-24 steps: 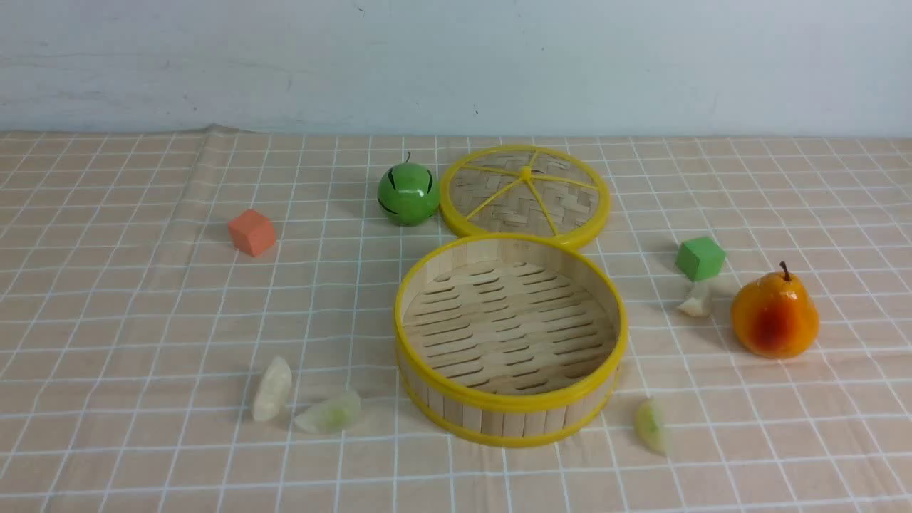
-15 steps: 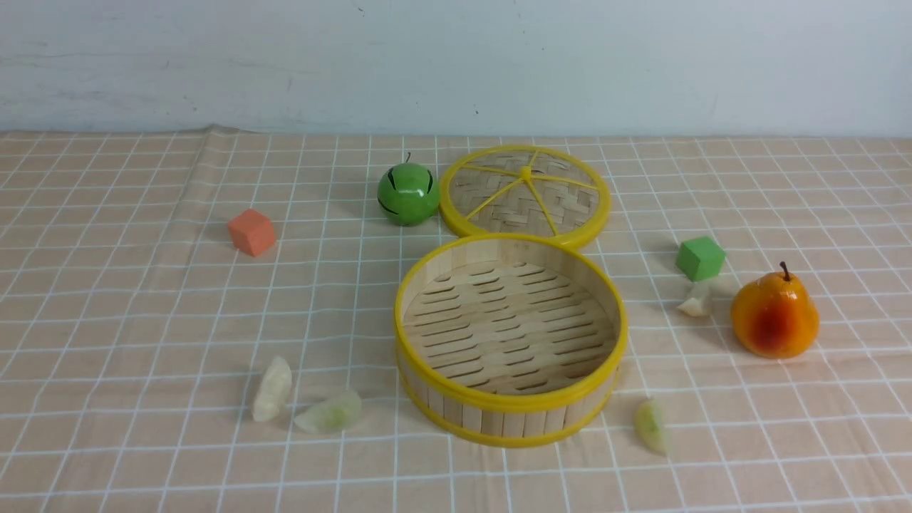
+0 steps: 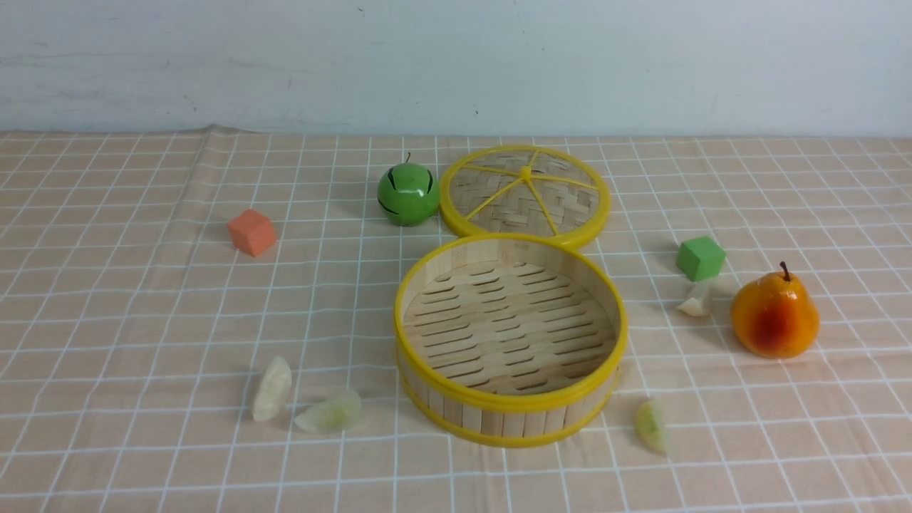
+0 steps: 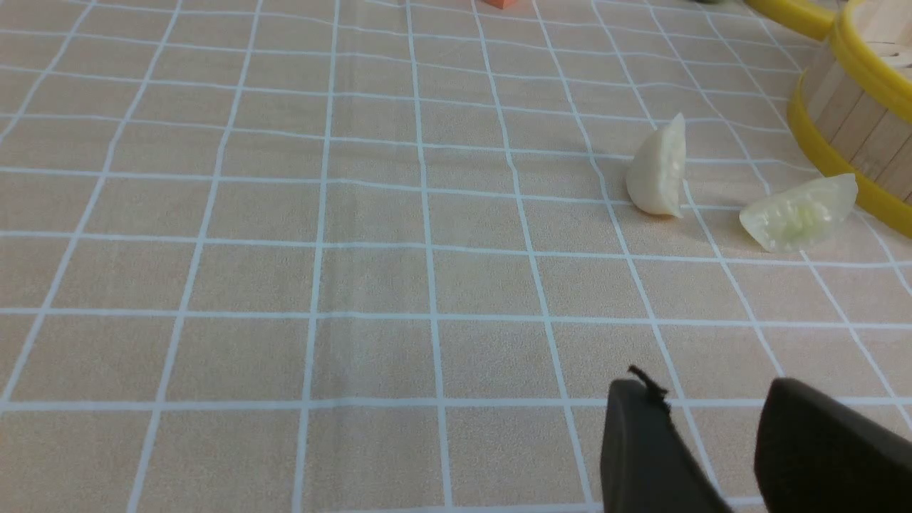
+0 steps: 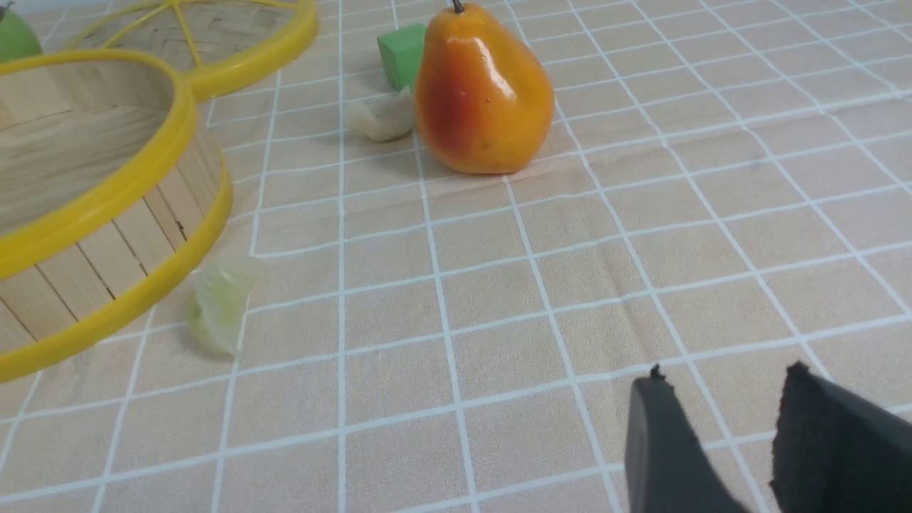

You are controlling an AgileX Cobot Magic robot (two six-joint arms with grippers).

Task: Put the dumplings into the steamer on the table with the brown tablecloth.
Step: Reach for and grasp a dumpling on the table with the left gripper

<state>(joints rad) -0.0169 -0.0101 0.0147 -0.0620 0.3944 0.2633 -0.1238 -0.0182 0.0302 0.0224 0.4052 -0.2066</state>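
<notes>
The round bamboo steamer [image 3: 511,340] stands open and empty mid-table on the brown checked tablecloth [image 3: 142,306]. Two dumplings lie to its left: a whitish one [image 3: 272,389] [image 4: 659,169] and a pale green one [image 3: 329,413] [image 4: 799,212]. A third dumpling [image 3: 651,425] [image 5: 217,305] lies at its front right. The fourth [image 3: 696,300] [image 5: 381,117] lies between the green cube and the pear. Neither arm shows in the front view. My left gripper [image 4: 709,388] is open and empty above bare cloth, short of the two left dumplings. My right gripper [image 5: 723,377] is open and empty over bare cloth.
The flat woven lid [image 3: 526,194] lies behind the steamer, with a green round fruit [image 3: 407,194] beside it. An orange cube [image 3: 251,231] sits at the left. A green cube [image 3: 700,258] and an orange pear [image 3: 774,317] [image 5: 483,96] stand at the right.
</notes>
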